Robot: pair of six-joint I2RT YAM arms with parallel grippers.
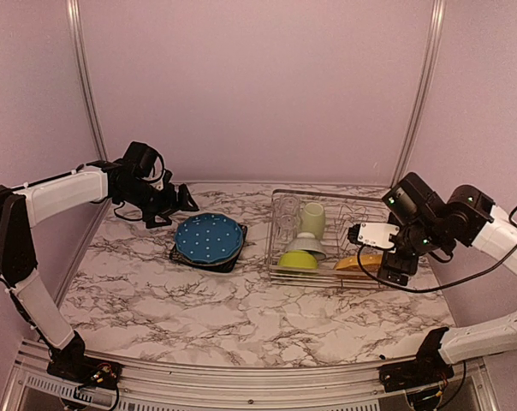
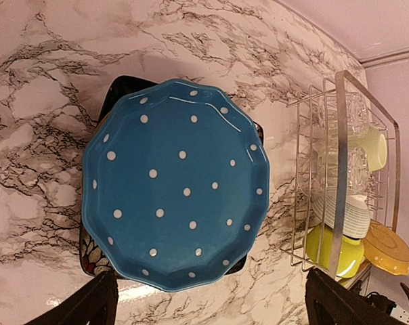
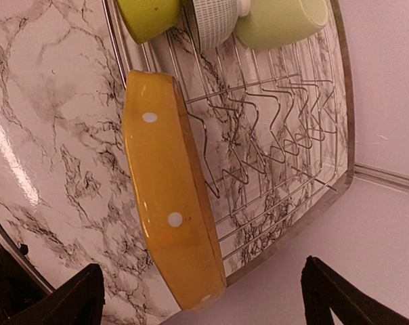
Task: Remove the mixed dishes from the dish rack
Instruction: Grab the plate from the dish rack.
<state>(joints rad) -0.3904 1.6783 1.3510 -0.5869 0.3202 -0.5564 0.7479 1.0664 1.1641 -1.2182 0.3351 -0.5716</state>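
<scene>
The blue plate (image 1: pixel 209 237) (image 2: pixel 174 183) with white dots lies on the dark square plate (image 1: pixel 239 258) (image 2: pixel 118 89) on the table, left of the dish rack (image 1: pixel 361 196) (image 2: pixel 340 122) (image 3: pixel 345 101). In the rack stand two clear glasses (image 1: pixel 286 215) (image 2: pixel 350 118), a pale green mug (image 1: pixel 312 218) (image 3: pixel 280 20), a small white bowl (image 1: pixel 306 244) (image 3: pixel 213 19), a lime green bowl (image 1: pixel 299 259) (image 3: pixel 149 15) and the orange dotted plate (image 1: pixel 362 262) (image 3: pixel 170 203), tilted on edge at the rack's right end. My left gripper (image 1: pixel 188 205) (image 2: pixel 211 308) is open, above the blue plate's far left side. My right gripper (image 1: pixel 394 276) (image 3: pixel 203 308) is open over the orange plate, apart from it.
Upright wire tines (image 3: pixel 272 122) fill the rack's right part beside the orange plate. The rack's right end is close to the pink side wall (image 3: pixel 387 237). Bare marble table (image 1: pixel 241 317) lies in front of the plates and rack.
</scene>
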